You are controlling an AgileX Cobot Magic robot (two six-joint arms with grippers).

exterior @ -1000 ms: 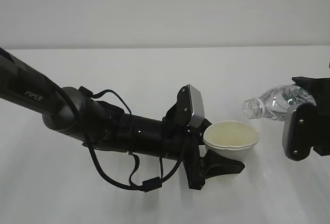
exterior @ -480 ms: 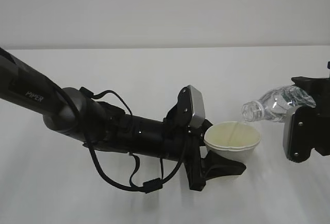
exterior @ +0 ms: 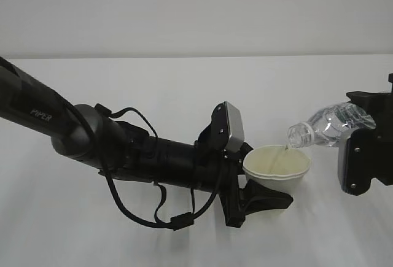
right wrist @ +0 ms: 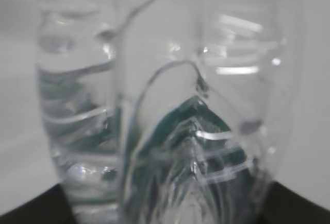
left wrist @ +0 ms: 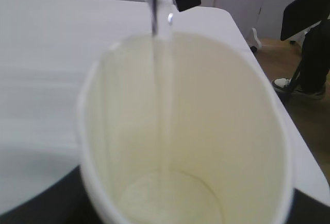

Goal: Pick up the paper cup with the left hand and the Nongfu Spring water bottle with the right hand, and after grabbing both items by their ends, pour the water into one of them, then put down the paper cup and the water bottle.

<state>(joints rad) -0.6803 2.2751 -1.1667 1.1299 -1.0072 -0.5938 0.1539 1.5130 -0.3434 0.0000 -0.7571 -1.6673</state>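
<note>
My left gripper (exterior: pixel 250 178) is shut on the base of the paper cup (exterior: pixel 276 167), which is held off the table with its mouth facing up and towards the right. In the left wrist view the cup's pale yellowish inside (left wrist: pixel 232 131) fills the frame, and a thin stream of water (left wrist: pixel 164 80) runs down into it. The Nongfu Spring water bottle (exterior: pixel 328 124) lies tilted, its uncapped mouth just above the cup's rim. My right gripper (exterior: pixel 362 127) is shut on the bottle's rear end. In the right wrist view the clear ribbed bottle (right wrist: pixel 170 131) hides nearly everything.
The white table (exterior: pixel 184 89) stretches behind and below both arms, with a plain wall beyond. The left arm's black body and cables (exterior: pixel 135 156) lie low across the left half. Past the table's right edge stand a person's leg and shoe (left wrist: pixel 304 80).
The bottle's mouth has tipped lower and come over the cup's rim, and water has started to run into the cup. Both grips are unchanged.
</note>
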